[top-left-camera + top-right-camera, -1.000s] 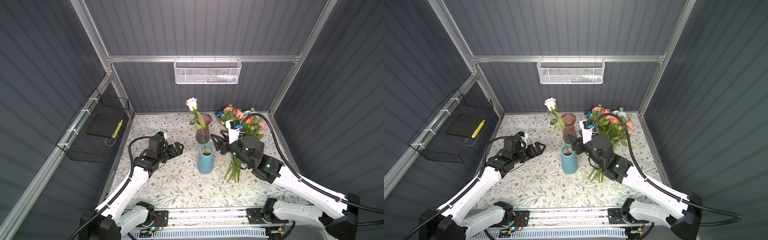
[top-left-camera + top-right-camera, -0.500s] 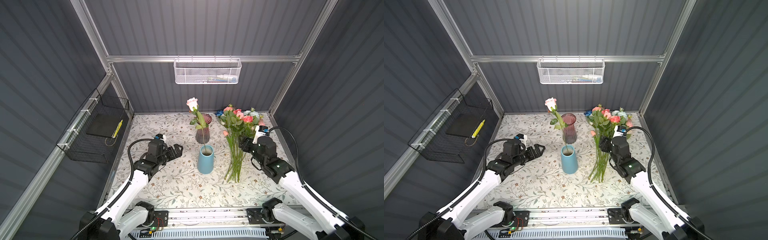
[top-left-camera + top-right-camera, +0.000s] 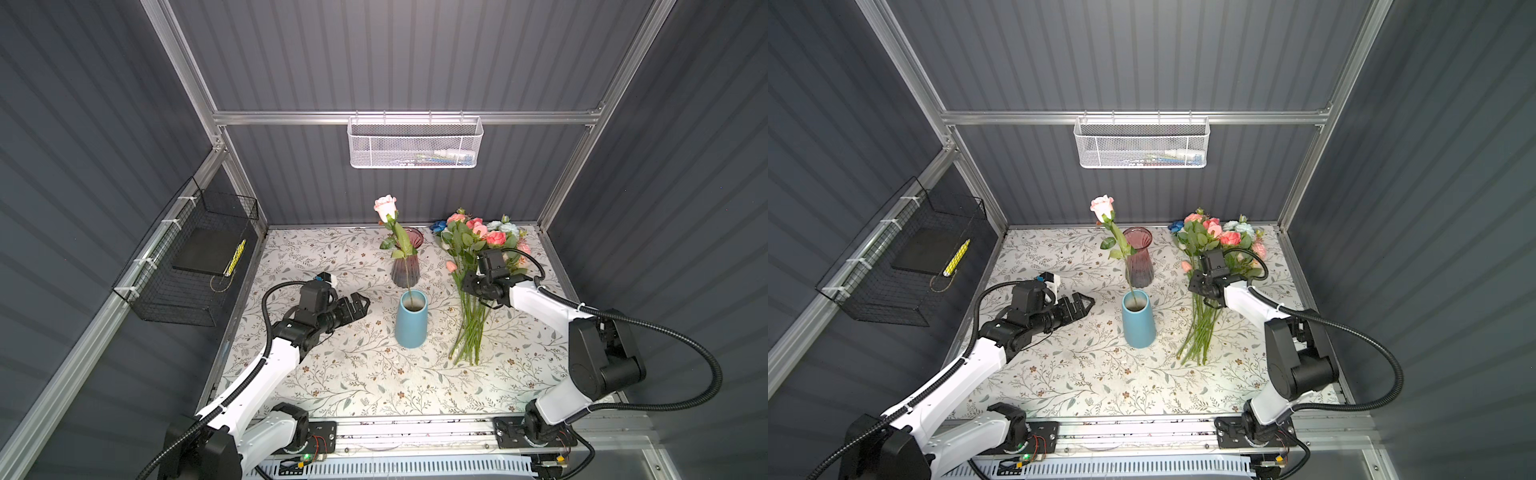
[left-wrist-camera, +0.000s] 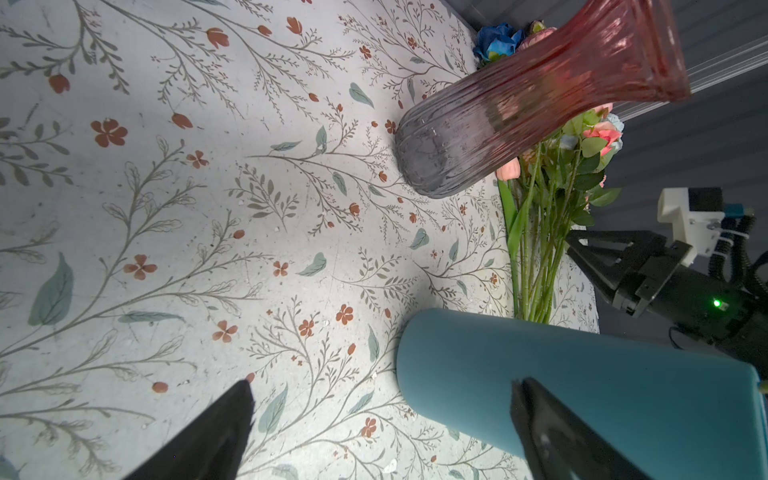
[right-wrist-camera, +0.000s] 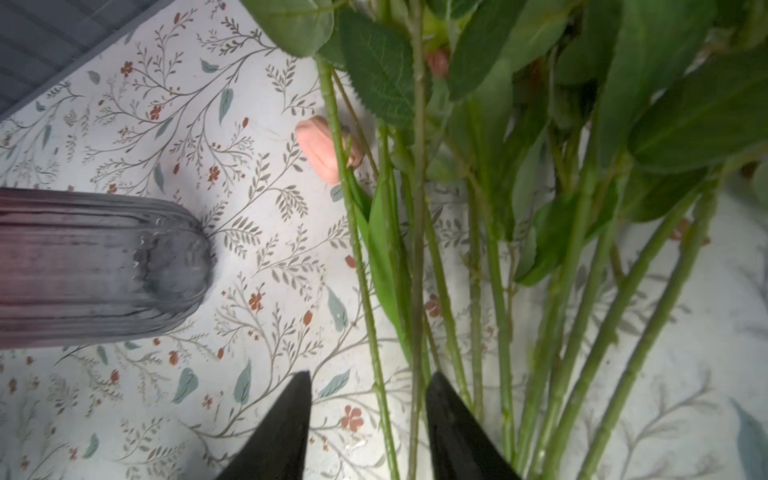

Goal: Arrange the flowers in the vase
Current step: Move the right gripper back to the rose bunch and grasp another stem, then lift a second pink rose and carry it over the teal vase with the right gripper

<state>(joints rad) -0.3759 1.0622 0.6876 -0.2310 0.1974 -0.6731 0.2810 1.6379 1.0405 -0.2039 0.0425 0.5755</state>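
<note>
Floral table (image 3: 353, 374) holds blue vase (image 3: 411, 324), pink vase (image 3: 405, 272), apparently loose flowers (image 3: 469, 328).

One pink rose (image 3: 385, 204) is standing in the blue vase (image 3: 410, 328); the other roses (image 3: 471, 328) are lying bunched beside it

place: robot lab cell | signs: grey panel walls (image 3: 415, 62), aluminium frame (image 3: 407, 117), arm-mount rail (image 3: 415, 430), mesh basket (image 3: 413, 143)

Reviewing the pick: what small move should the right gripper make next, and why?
Probably close the right gripper on a stem: its jaws straddle stems of the flowers lying on the table, not yet pinching. One rose already stands in the blue vase; the rest need moving.
</note>
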